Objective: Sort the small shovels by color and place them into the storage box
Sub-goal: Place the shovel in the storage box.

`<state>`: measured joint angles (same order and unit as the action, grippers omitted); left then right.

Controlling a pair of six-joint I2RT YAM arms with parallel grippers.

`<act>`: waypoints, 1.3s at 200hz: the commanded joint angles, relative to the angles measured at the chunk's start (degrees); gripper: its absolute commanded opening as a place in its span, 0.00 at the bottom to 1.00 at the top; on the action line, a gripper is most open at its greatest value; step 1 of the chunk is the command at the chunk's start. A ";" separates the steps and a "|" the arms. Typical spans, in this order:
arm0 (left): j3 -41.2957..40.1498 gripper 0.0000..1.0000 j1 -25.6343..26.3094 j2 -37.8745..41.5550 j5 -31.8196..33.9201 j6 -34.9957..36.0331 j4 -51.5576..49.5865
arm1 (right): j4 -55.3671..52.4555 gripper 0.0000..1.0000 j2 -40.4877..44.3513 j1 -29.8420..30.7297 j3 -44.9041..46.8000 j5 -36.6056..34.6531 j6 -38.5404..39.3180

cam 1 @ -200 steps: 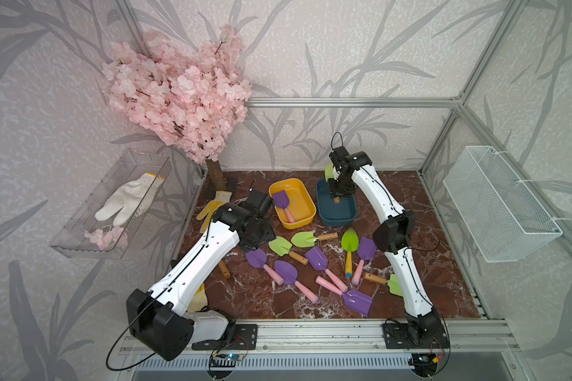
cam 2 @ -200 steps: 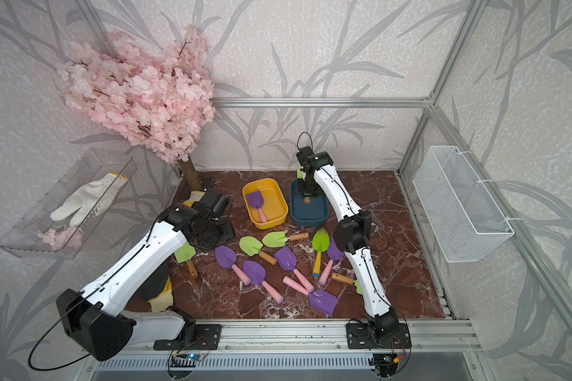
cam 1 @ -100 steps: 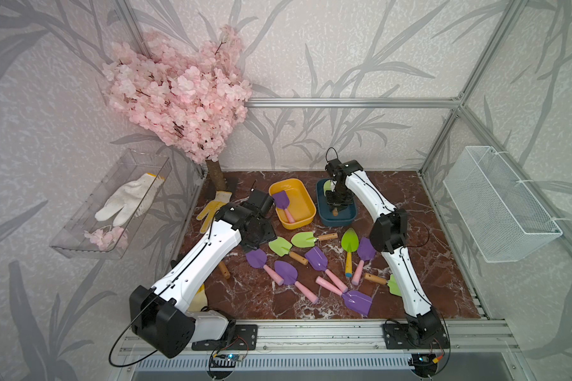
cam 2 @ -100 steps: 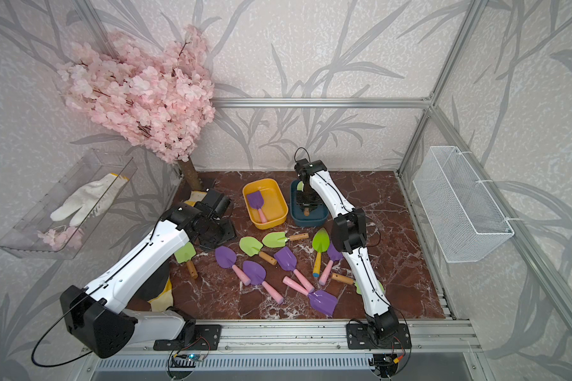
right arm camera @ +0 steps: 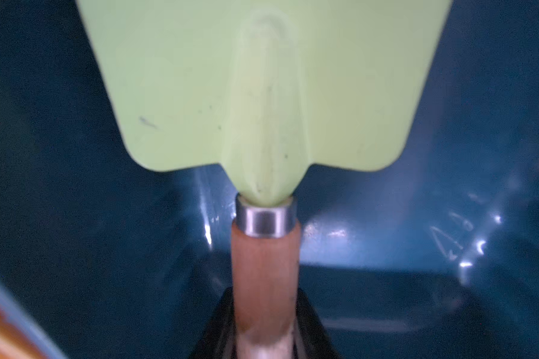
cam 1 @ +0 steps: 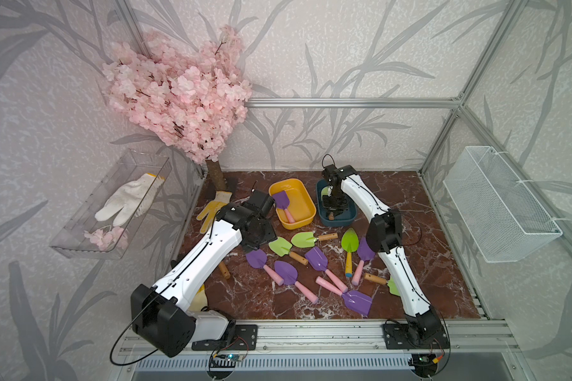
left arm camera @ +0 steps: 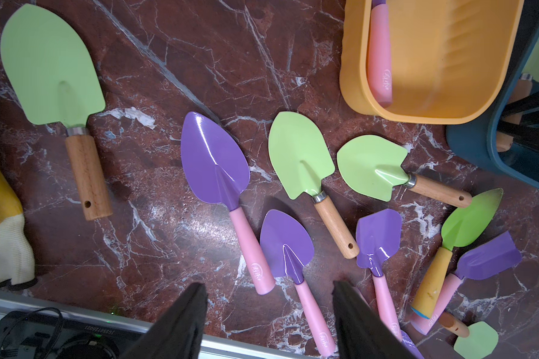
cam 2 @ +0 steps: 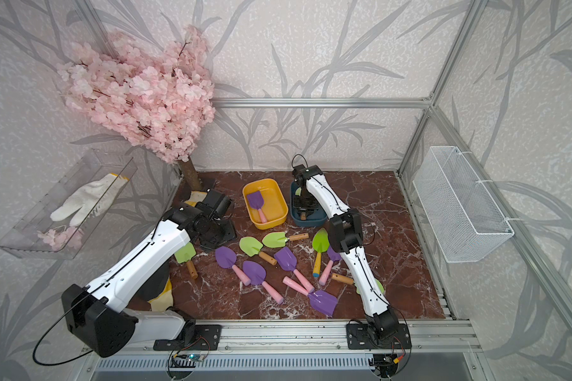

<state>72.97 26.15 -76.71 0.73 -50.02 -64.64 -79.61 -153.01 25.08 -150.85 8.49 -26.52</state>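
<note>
My right gripper [right arm camera: 265, 298] is shut on the wooden handle of a light green shovel [right arm camera: 262, 93] and holds it low inside the dark teal storage box [cam 1: 352, 216]. A purple shovel [cam 1: 280, 199] with a pink handle lies in the yellow storage box [cam 1: 306, 217] beside it. Several purple shovels [left arm camera: 213, 158] and light green shovels [left arm camera: 299, 155] lie loose on the marble floor, along with a pointed green shovel [cam 1: 350, 240] with a yellow handle. My left gripper [left arm camera: 269, 292] hangs open above the pink handles, holding nothing.
A pink blossom tree [cam 1: 179, 95] stands at the back left. A clear tray [cam 1: 80, 237] on the left wall holds a white glove. A yellow glove [cam 1: 212, 207] lies by the left arm. A white wire basket [cam 1: 499, 207] hangs on the right wall.
My right gripper has come down with the light green shovel from above the teal box's back edge into the box. The left arm has barely shifted.
</note>
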 commanded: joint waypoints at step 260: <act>-4.06 0.68 -0.19 -0.79 -1.08 0.62 2.48 | 1.48 0.19 -6.53 1.06 -3.78 2.76 0.07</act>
<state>69.28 26.09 -76.75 -0.14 -49.93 -62.37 -78.65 -156.99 25.43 -153.93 10.57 -26.96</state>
